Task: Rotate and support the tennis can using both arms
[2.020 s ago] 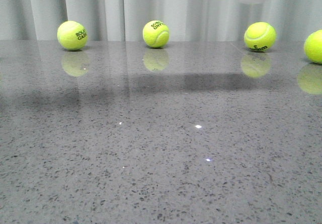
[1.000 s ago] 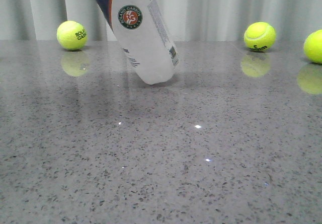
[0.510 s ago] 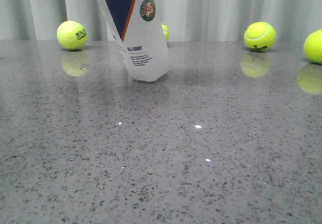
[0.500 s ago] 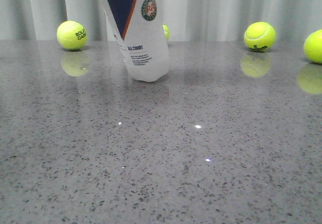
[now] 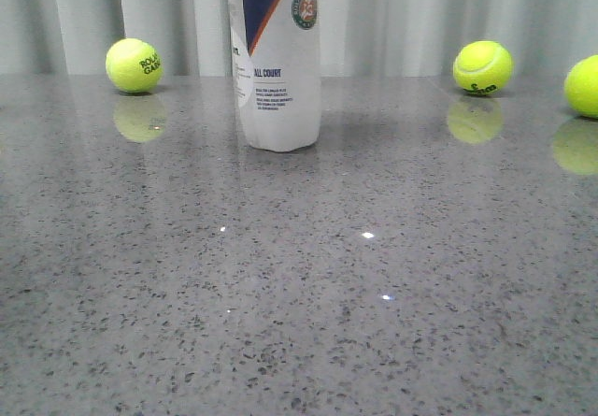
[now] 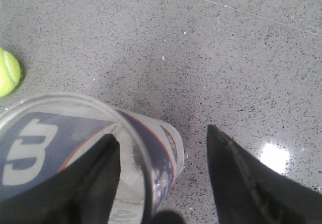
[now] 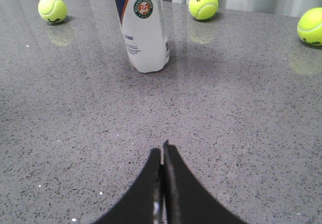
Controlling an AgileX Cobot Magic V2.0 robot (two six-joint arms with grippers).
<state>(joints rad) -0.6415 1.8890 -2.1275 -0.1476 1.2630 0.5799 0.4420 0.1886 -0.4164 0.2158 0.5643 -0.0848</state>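
The tennis can (image 5: pixel 276 89), white with a navy band, an orange stripe and a round emblem, stands upright on the grey table; its top is cut off by the front view's upper edge. My left gripper (image 6: pixel 161 131) is open right above the can (image 6: pixel 168 148). One finger overlaps the can's open top and the other hangs beside it over the table, so the can's rim lies between them. My right gripper (image 7: pixel 162 148) is shut and empty, low over the table, with the can (image 7: pixel 146 38) well ahead of it. Neither gripper shows in the front view.
Tennis balls lie along the table's far edge before a pale curtain: one at the left (image 5: pixel 134 65), one at the right (image 5: pixel 482 67) and one at the right border (image 5: pixel 584 86). A ball (image 6: pixel 7 72) shows beside the can in the left wrist view.
The can came down into view tilted, then swung upright and shifted slightly right. It now hides the middle ball.
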